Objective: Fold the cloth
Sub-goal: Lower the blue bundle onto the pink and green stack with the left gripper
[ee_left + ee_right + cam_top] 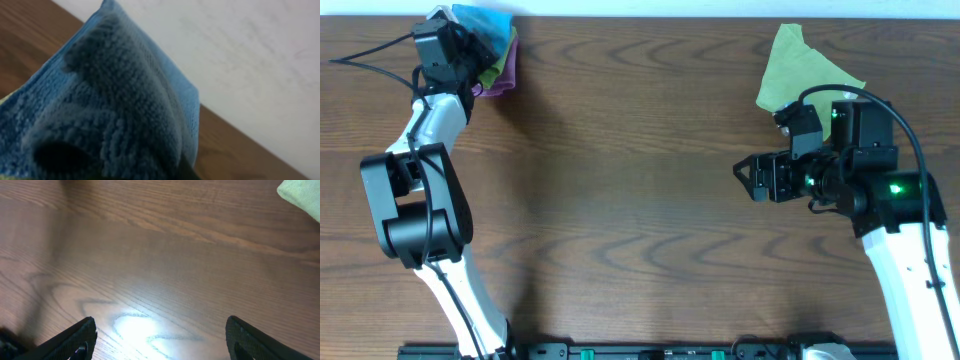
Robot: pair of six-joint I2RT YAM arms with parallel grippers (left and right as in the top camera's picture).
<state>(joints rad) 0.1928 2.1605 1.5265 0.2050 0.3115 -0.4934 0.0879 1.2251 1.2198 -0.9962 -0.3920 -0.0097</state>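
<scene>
The sky-blue cloth (485,22) lies bunched on a small pile at the table's far left corner. My left gripper (468,42) is right on it. In the left wrist view the cloth (125,100) fills the left part of the frame, tented up around the jaws, with one dark fingertip showing near the middle at the bottom edge; the jaws look shut on the cloth. My right gripper (748,178) is open and empty over bare wood at the right; both its fingers (160,345) stand wide apart above the table. No white tag shows.
A purple cloth (502,75) and a strip of lime-green lie under the blue one. Another lime-green cloth (800,70) lies at the far right, behind my right arm, and shows in a corner of the right wrist view (302,192). A white wall borders the table's far edge.
</scene>
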